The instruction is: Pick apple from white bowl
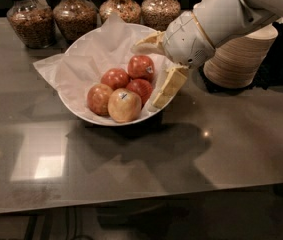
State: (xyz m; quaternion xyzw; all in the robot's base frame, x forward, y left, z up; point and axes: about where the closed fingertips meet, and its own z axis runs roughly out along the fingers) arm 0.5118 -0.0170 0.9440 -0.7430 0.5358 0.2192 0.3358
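The white bowl [76,110], wide, shallow and lined with crumpled white paper, sits on the grey table. It holds several apples. The palest apple [124,105], yellow-golden with a small dark sticker, lies at the front of the pile. Redder apples lie behind and beside it [141,67]. My gripper [152,70] hangs over the bowl's right side, open. One cream finger [168,87] points down over the right rim and the other [147,42] reaches over the paper at the back. It holds nothing.
Several glass jars [29,18] of dried food line the back edge. A stack of small off-white paper bowls [242,56] stands right of the white bowl, behind my arm. Bare table surface [131,169] spreads in front.
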